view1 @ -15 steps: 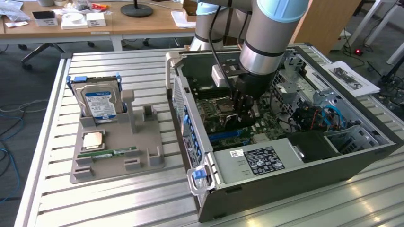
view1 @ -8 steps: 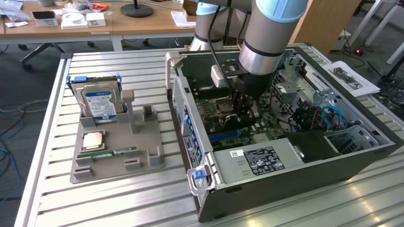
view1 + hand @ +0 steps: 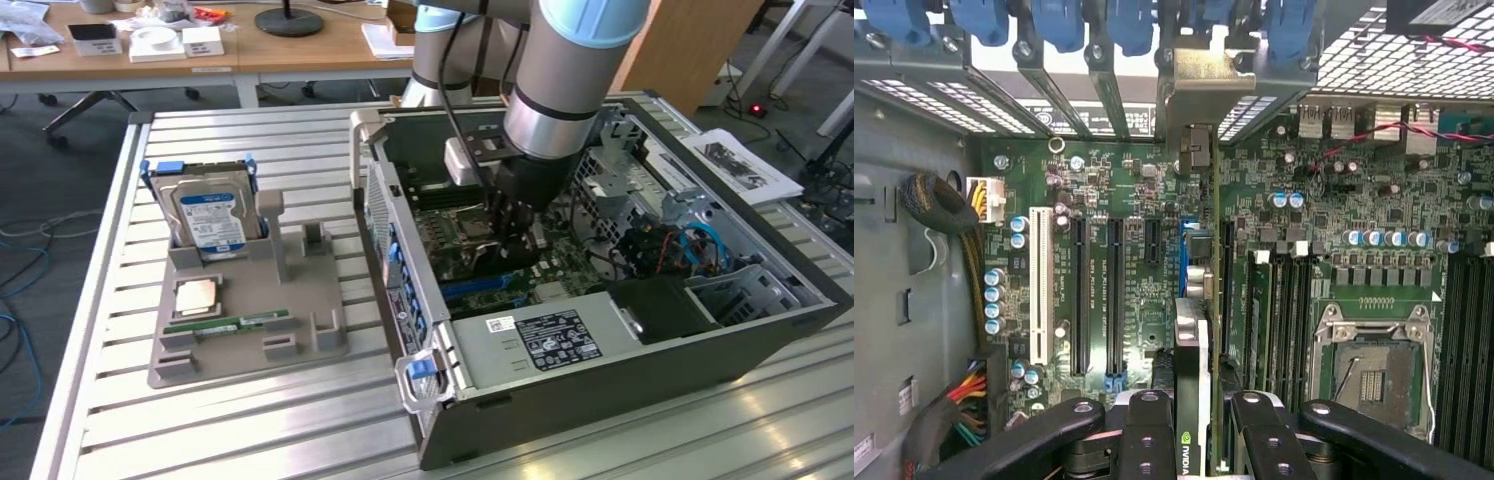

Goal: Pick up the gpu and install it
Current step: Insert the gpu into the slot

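Fingers are gripping the gpu edge-on between them; card is reaching ahead over the blue slot; any tilt is risking a jam, or scraping the motherboard.

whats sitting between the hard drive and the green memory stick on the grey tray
A square copper-coloured chip lies flat on the grey tray, between the upright hard drive and the memory stick; the exterior view shows it.
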`<state>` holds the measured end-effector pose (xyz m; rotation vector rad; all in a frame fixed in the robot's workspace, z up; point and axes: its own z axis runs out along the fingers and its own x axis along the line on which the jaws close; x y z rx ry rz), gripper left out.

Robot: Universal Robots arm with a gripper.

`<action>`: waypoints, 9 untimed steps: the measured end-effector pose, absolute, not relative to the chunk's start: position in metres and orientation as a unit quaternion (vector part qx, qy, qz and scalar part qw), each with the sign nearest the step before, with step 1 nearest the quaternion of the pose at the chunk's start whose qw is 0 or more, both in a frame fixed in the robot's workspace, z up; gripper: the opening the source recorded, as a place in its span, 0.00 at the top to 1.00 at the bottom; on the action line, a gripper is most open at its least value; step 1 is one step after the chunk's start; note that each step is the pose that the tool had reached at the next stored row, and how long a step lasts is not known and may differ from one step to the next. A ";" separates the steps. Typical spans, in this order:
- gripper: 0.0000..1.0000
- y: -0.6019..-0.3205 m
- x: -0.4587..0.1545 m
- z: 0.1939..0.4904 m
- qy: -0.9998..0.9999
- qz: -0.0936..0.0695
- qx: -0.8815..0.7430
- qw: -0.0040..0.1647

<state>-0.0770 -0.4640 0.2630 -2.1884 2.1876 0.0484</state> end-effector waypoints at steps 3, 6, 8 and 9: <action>0.73 -0.464 -0.078 0.263 0.707 0.016 -0.707 0.024; 0.73 -0.464 -0.079 0.263 0.707 0.016 -0.707 0.023; 0.73 -0.464 -0.080 0.263 0.707 0.016 -0.707 0.023; 0.73 -0.464 -0.081 0.262 0.707 0.016 -0.707 0.023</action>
